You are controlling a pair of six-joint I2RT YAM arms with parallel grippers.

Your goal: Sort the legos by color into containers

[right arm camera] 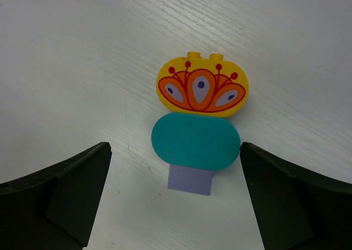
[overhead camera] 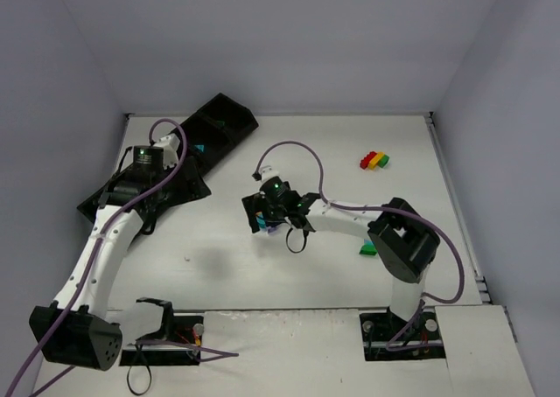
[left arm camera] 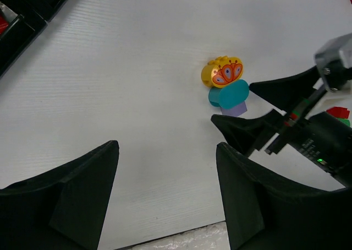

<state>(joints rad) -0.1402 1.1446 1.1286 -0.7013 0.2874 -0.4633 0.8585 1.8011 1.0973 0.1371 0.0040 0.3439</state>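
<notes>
- Holding my left gripper [left arm camera: 166,167] spread and empty beside the black tray [overhead camera: 229,107]
- Mid-table, my right gripper [right arm camera: 174,151] hangs open, fingers flanking a joined stack: yellow brick [right arm camera: 202,87], teal brick [right arm camera: 195,141], lilac brick [right arm camera: 190,179]
- Likely light, stiff and slick, so I'd pinch the teal brick's rounded ends squarely
- Far right lies a red-yellow-green row [overhead camera: 376,160]

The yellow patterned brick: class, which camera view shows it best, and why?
Right wrist view: the yellow patterned brick fills the centre, studs and orange pattern sharp. The left wrist view shows it small, further off. In the top external view the right gripper covers it.
</notes>
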